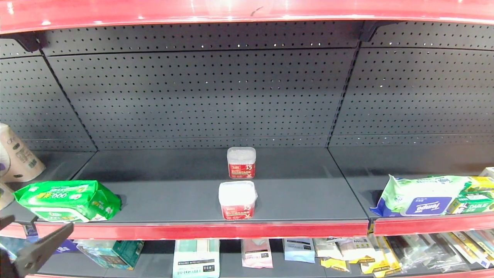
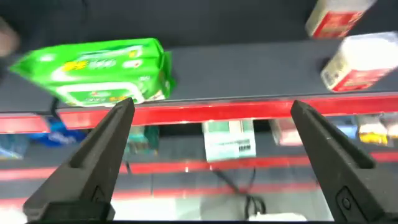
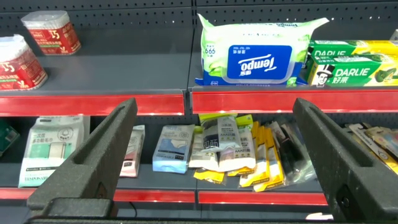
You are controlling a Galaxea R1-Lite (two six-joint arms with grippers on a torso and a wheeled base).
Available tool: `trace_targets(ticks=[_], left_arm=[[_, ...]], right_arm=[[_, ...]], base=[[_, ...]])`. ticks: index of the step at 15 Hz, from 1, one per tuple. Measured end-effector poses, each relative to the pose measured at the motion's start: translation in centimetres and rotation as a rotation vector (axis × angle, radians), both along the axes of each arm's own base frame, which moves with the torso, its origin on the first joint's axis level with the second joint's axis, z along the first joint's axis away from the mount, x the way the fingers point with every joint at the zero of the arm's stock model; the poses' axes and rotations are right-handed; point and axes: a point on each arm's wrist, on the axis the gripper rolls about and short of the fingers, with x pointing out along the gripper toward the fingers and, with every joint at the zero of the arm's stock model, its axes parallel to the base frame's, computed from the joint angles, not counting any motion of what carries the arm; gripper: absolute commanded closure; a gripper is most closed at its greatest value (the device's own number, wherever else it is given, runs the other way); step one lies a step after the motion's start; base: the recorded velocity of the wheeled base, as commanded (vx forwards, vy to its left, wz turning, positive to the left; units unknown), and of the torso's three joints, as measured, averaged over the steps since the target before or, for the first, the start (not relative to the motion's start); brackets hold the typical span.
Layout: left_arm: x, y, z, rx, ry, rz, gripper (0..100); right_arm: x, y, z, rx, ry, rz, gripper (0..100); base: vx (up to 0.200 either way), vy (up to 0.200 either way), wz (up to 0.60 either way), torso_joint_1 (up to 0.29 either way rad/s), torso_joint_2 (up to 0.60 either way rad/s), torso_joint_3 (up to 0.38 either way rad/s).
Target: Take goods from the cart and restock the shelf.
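Two small red-labelled tubs with clear lids stand on the grey shelf, one at the back and one near the red front edge. A green wipes pack lies at the shelf's left end. My left gripper is open and holds nothing, in front of the shelf edge between the green pack and the front tub. One of its fingers shows at the lower left of the head view. My right gripper is open and holds nothing, facing the shelf edge farther right.
A white and blue wipes pack and green boxes lie on the right shelf section. Paper rolls stand at the far left. The lower shelf holds several packets and boxes. A pegboard wall backs the shelf.
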Motion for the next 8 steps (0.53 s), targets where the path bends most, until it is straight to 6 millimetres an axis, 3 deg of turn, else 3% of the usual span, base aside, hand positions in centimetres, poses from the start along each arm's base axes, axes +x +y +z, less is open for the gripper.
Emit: trace_targets(ticks=[5, 8], left_arm=[[13.7, -2.5, 1.3, -0.010, 0.213, -0.089, 0], [18.4, -5.5, -0.4, 0.012, 0.299, -0.176, 0]], right_arm=[[0.0, 0.0, 0.0, 0.000, 0.000, 0.000, 0], [0.0, 0.0, 0.0, 0.000, 0.000, 0.000, 0]], base=[[0.000, 0.000, 0.00, 0.000, 0.00, 0.000], [0.000, 0.000, 0.00, 0.000, 0.00, 0.000]])
